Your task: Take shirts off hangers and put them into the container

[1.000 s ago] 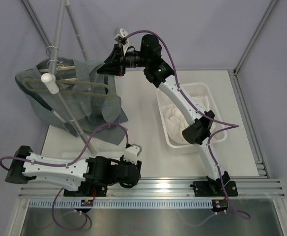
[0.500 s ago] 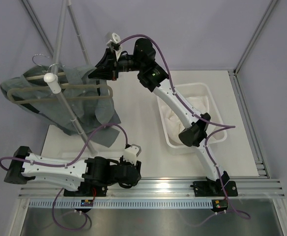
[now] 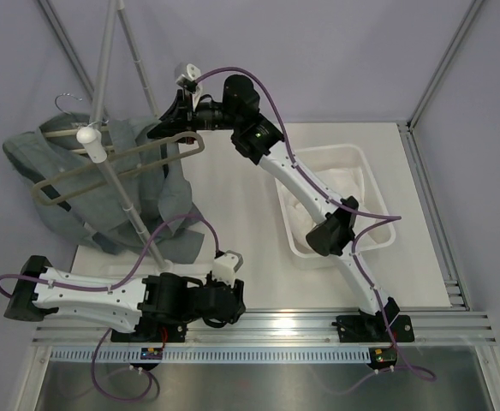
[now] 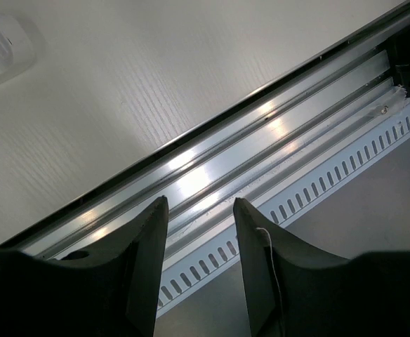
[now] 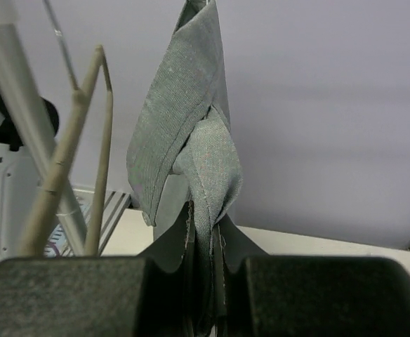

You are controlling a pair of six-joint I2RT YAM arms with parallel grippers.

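Right wrist | right fingers (image 5: 171, 246) clamped on grey-green shirt (image 5: 191, 140) | shirt hangs on hanger (image 3: 62, 134), left of container (image 3: 344, 150) | left fingers (image 4: 156, 225) half-open, empty, over surface (image 4: 121, 70) edge | white shirt (image 3: 301, 210) in container

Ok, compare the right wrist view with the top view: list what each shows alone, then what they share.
Only the right wrist view: a close look at the right pincer shut on a bunched fold of the grey-green shirt.
Only the top view: the white basket with a white shirt lying in it, and the left arm folded low at the near edge.
Both: the grey-green shirt and the metal pole beside it.
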